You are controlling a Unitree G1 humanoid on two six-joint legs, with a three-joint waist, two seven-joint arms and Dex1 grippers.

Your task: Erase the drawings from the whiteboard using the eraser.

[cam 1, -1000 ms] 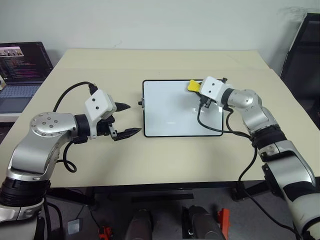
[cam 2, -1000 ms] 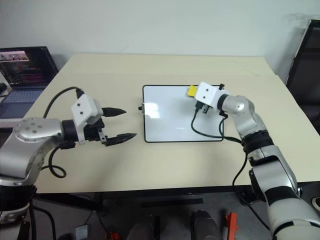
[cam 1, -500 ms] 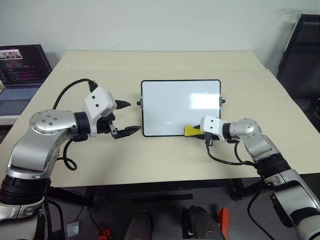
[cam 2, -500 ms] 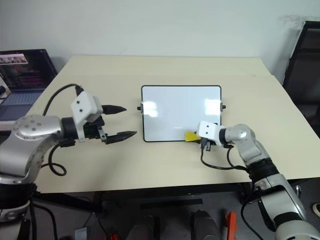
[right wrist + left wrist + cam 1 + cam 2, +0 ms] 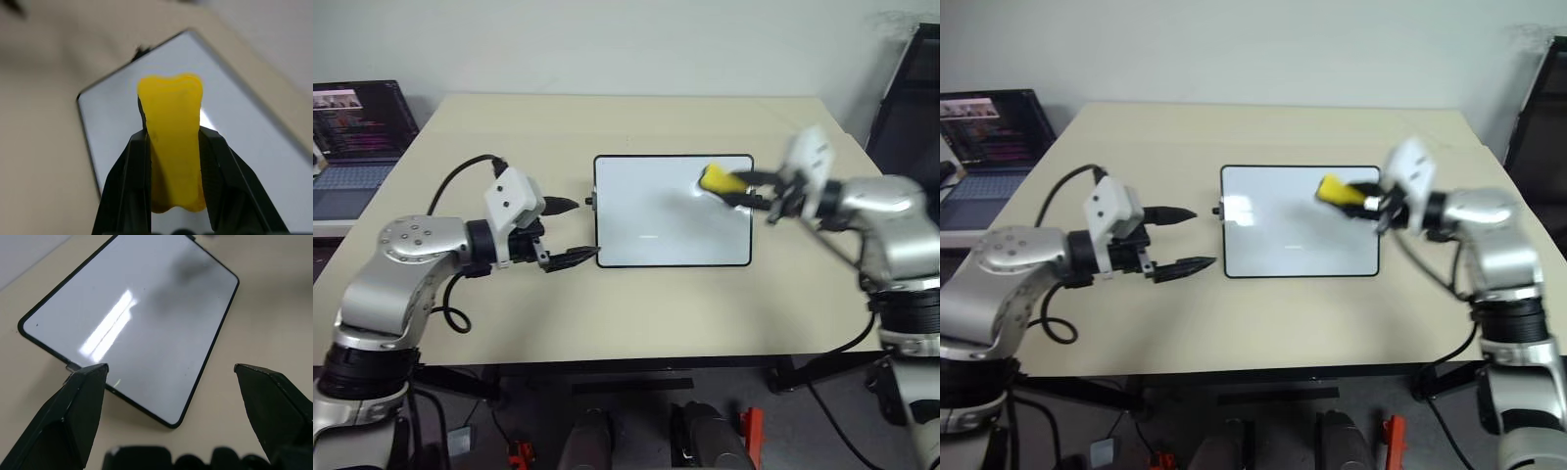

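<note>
One yellow eraser [image 5: 716, 179] has risen above the whiteboard [image 5: 656, 235].

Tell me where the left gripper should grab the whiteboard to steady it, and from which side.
Judging by its pose, take the whiteboard at its left edge, just below the small side knob. It lies flat with its thin black frame facing the open left gripper, which waits beside that edge, so a low approach from the robot's left looks best. The right gripper holds the eraser over the far-right part.
</note>
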